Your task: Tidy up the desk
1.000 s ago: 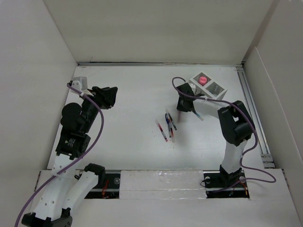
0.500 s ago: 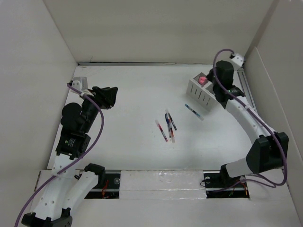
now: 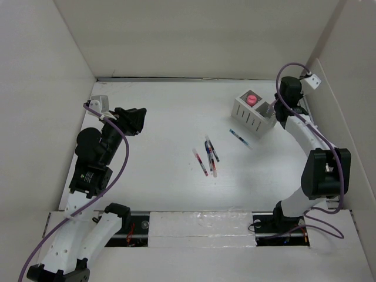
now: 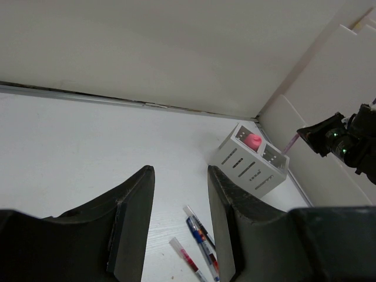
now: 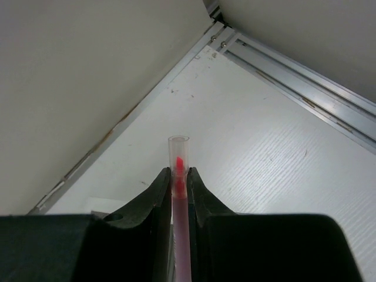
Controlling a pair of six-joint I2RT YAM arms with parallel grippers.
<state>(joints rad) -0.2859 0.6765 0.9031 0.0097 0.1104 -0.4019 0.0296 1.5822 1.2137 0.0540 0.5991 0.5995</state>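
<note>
At the upper right of the overhead frame, beside the slotted organizer (image 3: 252, 114), you will see the right gripper (image 5: 178, 176) clamped on a clear, red-cored pen (image 5: 178, 151), while the left gripper (image 4: 179, 176) stands parted and empty over the left side of the desk (image 3: 164, 111), which fills the frame's middle.
</note>
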